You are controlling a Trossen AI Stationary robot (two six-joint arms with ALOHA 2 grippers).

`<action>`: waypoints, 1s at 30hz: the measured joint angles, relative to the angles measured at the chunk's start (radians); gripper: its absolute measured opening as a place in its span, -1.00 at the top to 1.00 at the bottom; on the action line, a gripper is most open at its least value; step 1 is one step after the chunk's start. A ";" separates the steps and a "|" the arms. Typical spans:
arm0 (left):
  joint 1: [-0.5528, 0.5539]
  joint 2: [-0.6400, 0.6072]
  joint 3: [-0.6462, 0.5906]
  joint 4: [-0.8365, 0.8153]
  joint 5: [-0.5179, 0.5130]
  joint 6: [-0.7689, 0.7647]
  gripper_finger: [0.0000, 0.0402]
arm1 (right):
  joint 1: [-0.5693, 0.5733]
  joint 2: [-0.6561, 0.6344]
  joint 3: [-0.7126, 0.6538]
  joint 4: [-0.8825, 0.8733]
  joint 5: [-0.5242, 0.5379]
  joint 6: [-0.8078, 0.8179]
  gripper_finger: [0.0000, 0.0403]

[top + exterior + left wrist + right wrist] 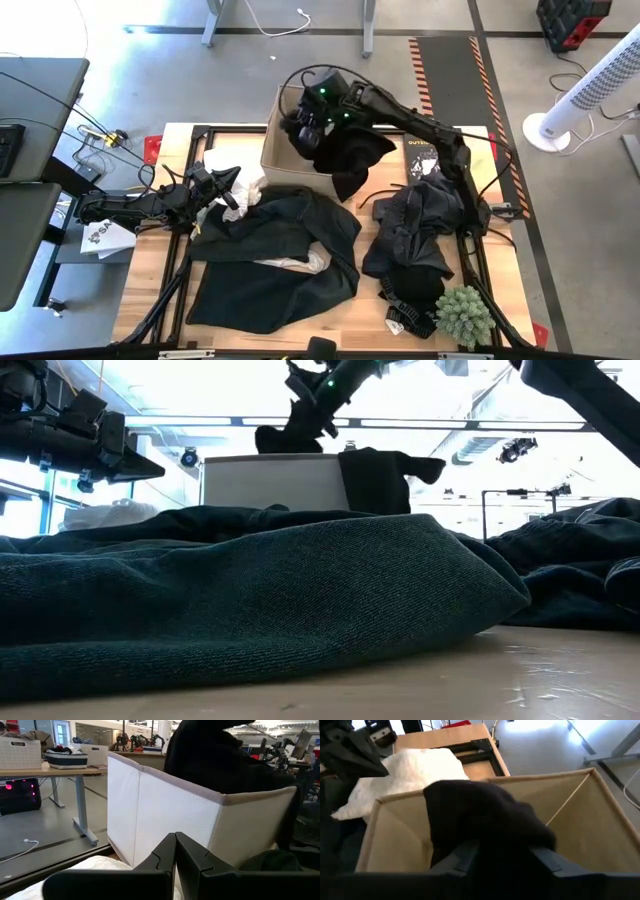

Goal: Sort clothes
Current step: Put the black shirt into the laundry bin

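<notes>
A large dark garment (250, 590) fills the table foreground. The right gripper (502, 852), fingers parted, releases a black garment (350, 150) over the box (275, 150); lift clear before retracting. The left gripper (175, 865), closed, waits near white cloth (245, 190).
</notes>
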 joint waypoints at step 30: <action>0.000 0.000 0.000 0.000 0.000 0.000 0.96 | 0.083 -0.116 -0.046 -0.714 0.417 0.676 0.08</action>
